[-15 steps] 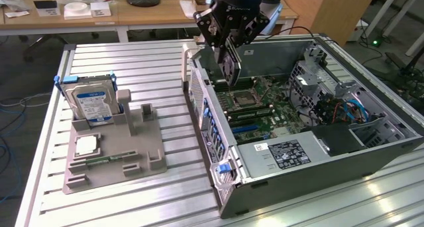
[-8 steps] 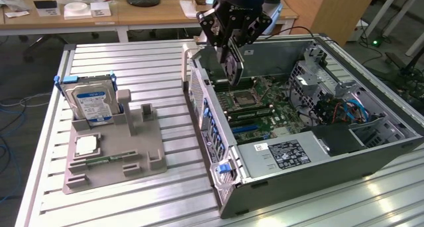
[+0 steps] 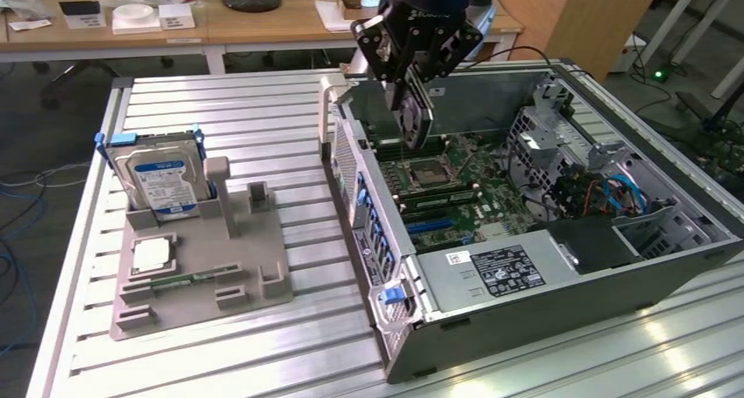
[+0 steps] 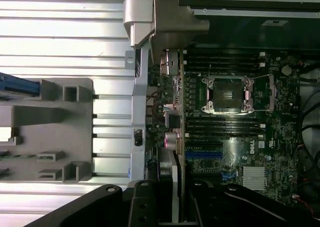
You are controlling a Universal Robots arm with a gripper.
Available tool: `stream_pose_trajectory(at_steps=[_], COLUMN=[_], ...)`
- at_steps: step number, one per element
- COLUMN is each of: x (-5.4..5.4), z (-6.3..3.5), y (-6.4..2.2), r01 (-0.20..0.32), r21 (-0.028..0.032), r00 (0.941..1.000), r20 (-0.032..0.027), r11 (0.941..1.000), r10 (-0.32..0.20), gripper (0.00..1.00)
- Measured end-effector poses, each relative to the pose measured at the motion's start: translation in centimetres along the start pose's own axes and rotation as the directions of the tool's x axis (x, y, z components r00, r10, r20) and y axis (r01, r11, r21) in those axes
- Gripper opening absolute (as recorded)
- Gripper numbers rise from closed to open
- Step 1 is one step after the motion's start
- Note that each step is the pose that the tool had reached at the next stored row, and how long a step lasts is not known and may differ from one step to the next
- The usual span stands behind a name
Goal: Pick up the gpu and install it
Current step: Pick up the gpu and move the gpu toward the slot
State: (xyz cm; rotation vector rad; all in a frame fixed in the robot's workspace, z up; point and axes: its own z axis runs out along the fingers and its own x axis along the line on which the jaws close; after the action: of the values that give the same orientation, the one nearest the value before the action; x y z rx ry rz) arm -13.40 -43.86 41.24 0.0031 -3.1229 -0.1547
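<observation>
Since a card like this has to go down into the machine edge-first, I hold the gpu (image 3: 419, 124) upright, its flat faces vertical and its lower edge pointing into the open computer case (image 3: 651, 267). My claw (image 3: 409, 83) is clamped on the card's upper part, one finger against each face, which leaves the bottom edge free. The gpu hangs over the motherboard (image 3: 476, 202), close to the case's rear wall and just beside the processor socket (image 3: 416, 173). Its lower edge does not touch the board.

From my wrist the gpu (image 4: 175, 187) shows edge-on as a thin strip reaching away from the claw (image 4: 175, 214), with the blue expansion slots (image 4: 205, 154) just beside it. By my judgement it is not yet seated.

The case lies on its side on the desk (image 3: 233, 111) with its panel off, so the board faces up and can be reached from above. Well apart, toward the exterior view's left, a grey holder (image 3: 250, 267) keeps the hard drive (image 3: 160, 180) standing on edge.
</observation>
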Motion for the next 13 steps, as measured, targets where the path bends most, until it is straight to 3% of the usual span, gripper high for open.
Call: stream_pose_trajectory(at_steps=[13], x=[-1.4], z=[-0.01], y=[0.0], r01=[0.0], r21=[-0.0001], r00=[1.0], r20=[0.0], r11=[1.0], r10=[0.0], gripper=[0.28])
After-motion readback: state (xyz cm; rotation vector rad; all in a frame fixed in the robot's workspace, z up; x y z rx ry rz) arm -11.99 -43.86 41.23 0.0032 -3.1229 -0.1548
